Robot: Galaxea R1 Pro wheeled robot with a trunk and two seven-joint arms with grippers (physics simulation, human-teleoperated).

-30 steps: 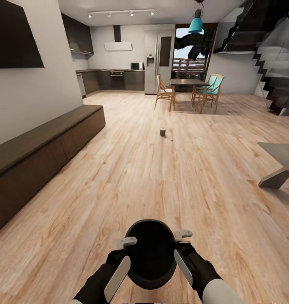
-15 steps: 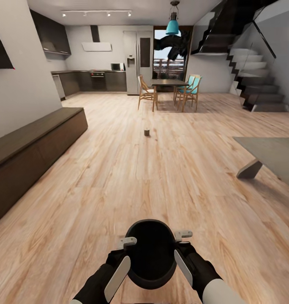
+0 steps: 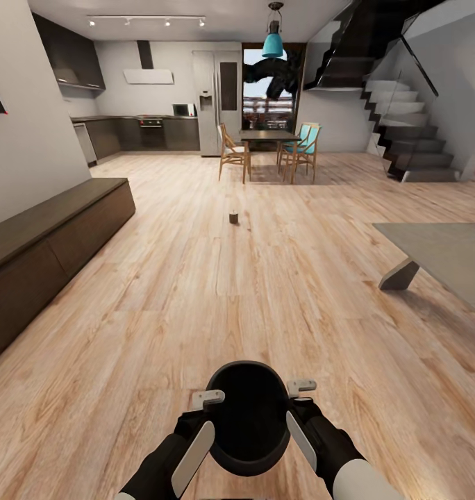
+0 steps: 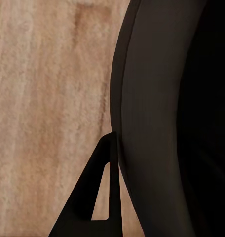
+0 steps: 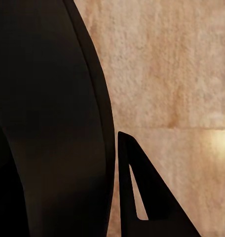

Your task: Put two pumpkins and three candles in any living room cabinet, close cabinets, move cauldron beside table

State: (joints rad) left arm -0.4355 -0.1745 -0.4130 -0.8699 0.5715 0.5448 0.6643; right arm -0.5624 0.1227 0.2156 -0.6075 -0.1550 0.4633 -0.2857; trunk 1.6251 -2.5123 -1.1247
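The round black cauldron (image 3: 248, 417) is carried low over the pale wooden plank floor (image 3: 265, 292), pinched between the left gripper (image 3: 204, 410) and the right gripper (image 3: 298, 397), each clenched on its rim. One stubby candle (image 3: 233, 217) stands on the floor well ahead. The long dark brown wooden cabinet (image 3: 50, 239) lines the left wall; a grey table (image 3: 439, 253) stands to the right.

The cauldron (image 3: 248, 417) sits between both grippers, over the floor (image 3: 196, 292) — cabinet (image 3: 50, 243) along the left wall, table (image 3: 439, 257) at right, a candle (image 3: 232, 217) far ahead mid-floor.
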